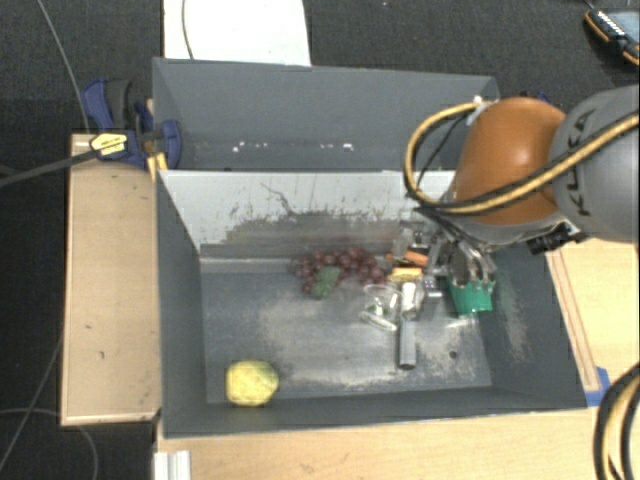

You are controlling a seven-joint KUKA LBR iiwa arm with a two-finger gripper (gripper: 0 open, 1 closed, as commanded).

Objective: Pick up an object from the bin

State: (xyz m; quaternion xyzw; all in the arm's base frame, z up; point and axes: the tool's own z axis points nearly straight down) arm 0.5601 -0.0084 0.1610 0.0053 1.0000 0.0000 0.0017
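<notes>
I can't tell whether the gripper (pixel 406 340) is spread or pressed together; it hangs low, right of centre in the grey metal bin (pixel 300 346), just beside a small crumpled silvery object (pixel 378 314). Closing from here, I judge it could catch bare floor or knock that piece toward the bunch of dark red grapes (pixel 336 265). The robot's silver gripper hides part of a green object (pixel 472 298).

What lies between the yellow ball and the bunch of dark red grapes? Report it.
Nothing: in the camera view, only bare grey bin floor runs from the yellow ball up to the dark red grapes.
</notes>
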